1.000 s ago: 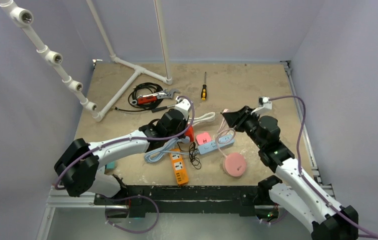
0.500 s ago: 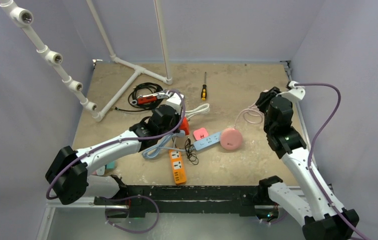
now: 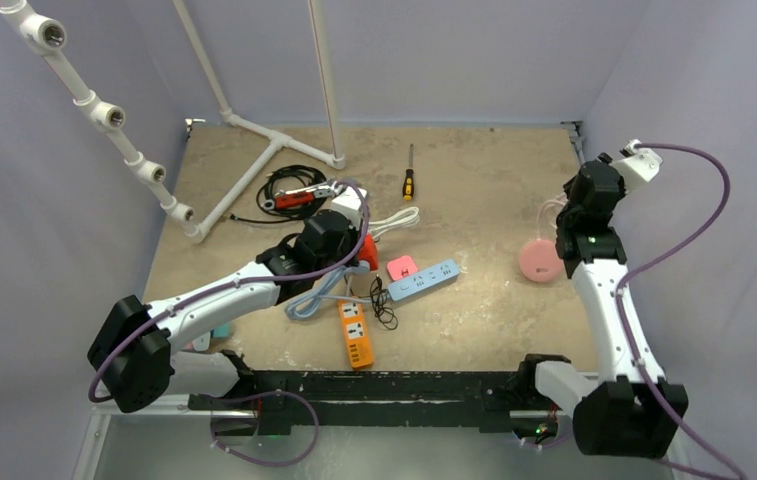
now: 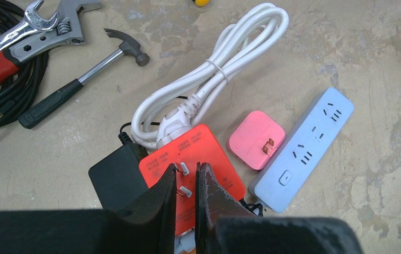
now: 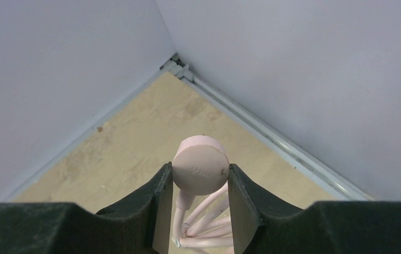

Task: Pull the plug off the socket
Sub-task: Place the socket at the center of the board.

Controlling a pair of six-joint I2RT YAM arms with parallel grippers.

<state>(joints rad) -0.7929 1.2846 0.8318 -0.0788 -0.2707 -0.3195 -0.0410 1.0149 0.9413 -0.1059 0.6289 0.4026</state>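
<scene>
The blue socket strip (image 3: 424, 281) (image 4: 304, 151) lies flat at mid-table with nothing plugged into it. My right gripper (image 5: 201, 177) (image 3: 565, 213) is shut on the round pink plug (image 5: 201, 165), held in the air by the right wall, far from the strip. Its pink cord (image 5: 208, 217) hangs looped below and leads to a pink disc (image 3: 538, 262) on the table. My left gripper (image 4: 187, 172) (image 3: 358, 250) is shut on a red adapter (image 4: 208, 153) whose two prongs show in the slit between the fingers, just left of the strip.
A pink square adapter (image 4: 256, 140) lies against the strip. Nearby are an orange power strip (image 3: 354, 333), a black adapter (image 4: 114, 174), a bundled white cable (image 4: 214, 74), a hammer (image 4: 81, 82), a wrench (image 4: 23, 37), a screwdriver (image 3: 408, 180) and white pipes (image 3: 254, 165). Walls close in on the right gripper.
My right gripper swung from the blue strip to the right wall with the pink plug, dragging the pink disc along. The left arm shifted slightly and stayed by the red adapter.
</scene>
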